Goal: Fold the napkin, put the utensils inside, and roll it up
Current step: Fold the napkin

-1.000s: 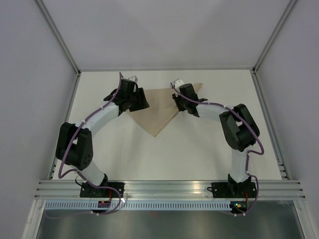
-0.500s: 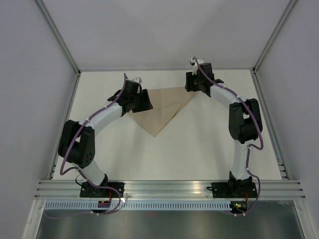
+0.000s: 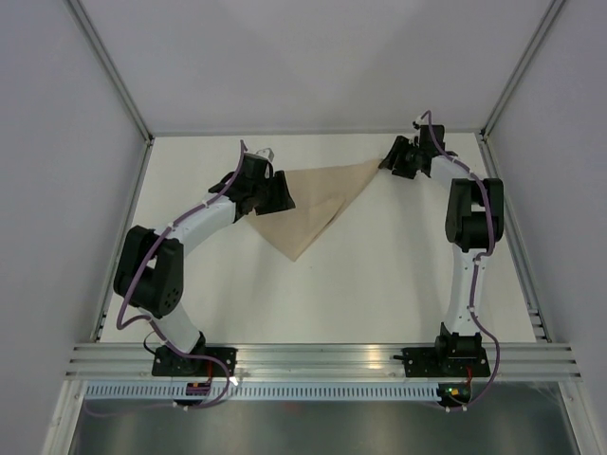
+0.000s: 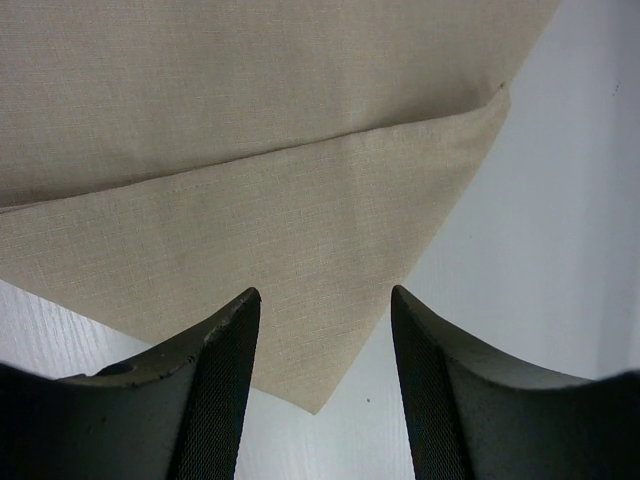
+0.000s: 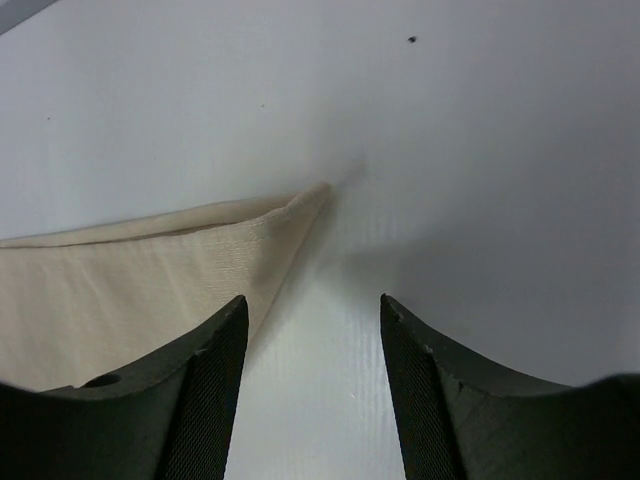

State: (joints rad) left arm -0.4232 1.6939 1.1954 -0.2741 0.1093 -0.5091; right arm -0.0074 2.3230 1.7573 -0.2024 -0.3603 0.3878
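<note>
The napkin (image 3: 313, 201) lies folded in a triangle by the table's (image 3: 379, 275) far edge, left gripper (image 4: 322, 300) spread wide over its left corner, right gripper (image 5: 310, 305) parted and empty just off its right tip.

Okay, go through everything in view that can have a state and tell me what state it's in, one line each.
napkin: folded into a triangle, lying flat on the table, not gripped.
left fingers: open, over the napkin's left corner.
right fingers: open, empty, near the napkin's right corner.
</note>
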